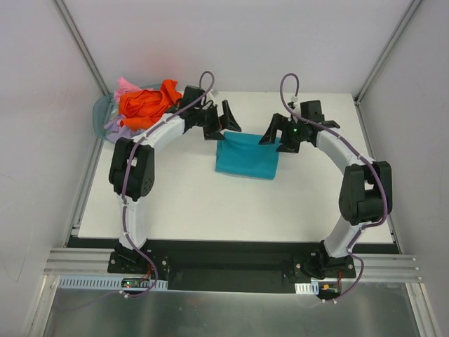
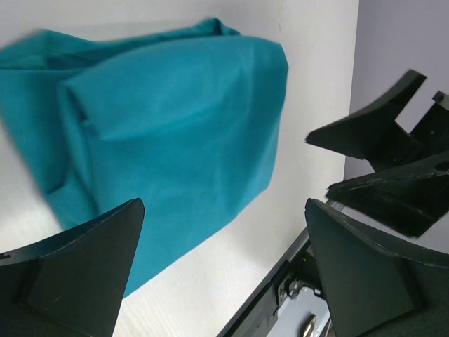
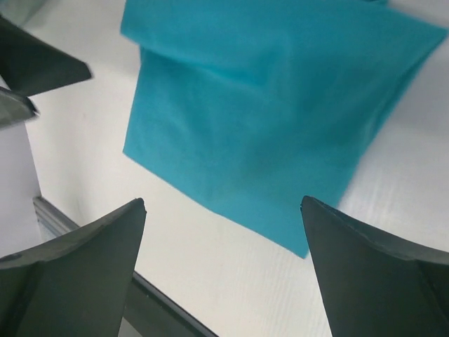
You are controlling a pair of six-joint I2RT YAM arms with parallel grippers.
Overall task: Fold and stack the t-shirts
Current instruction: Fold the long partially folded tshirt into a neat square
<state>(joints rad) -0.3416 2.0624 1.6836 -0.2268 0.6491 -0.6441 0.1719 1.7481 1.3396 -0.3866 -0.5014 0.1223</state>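
Observation:
A teal t-shirt [image 1: 245, 158] lies folded into a rectangle on the white table, also seen in the left wrist view [image 2: 168, 119] and the right wrist view [image 3: 280, 105]. My left gripper [image 1: 224, 123] hovers open just above its far left corner; nothing sits between its fingers [image 2: 224, 203]. My right gripper [image 1: 275, 133] hangs open over the far right corner, also empty [image 3: 222, 201]. An orange t-shirt [image 1: 144, 104] is heaped at the back left, with a pink one [image 1: 126, 87] and a lavender one [image 1: 114, 127] partly hidden under it.
A round translucent basket [image 1: 100, 112] holds the heap of shirts at the table's back left corner. Grey walls and metal frame posts close in the table on the left, right and back. The black front rail [image 1: 231, 249] runs along the near edge.

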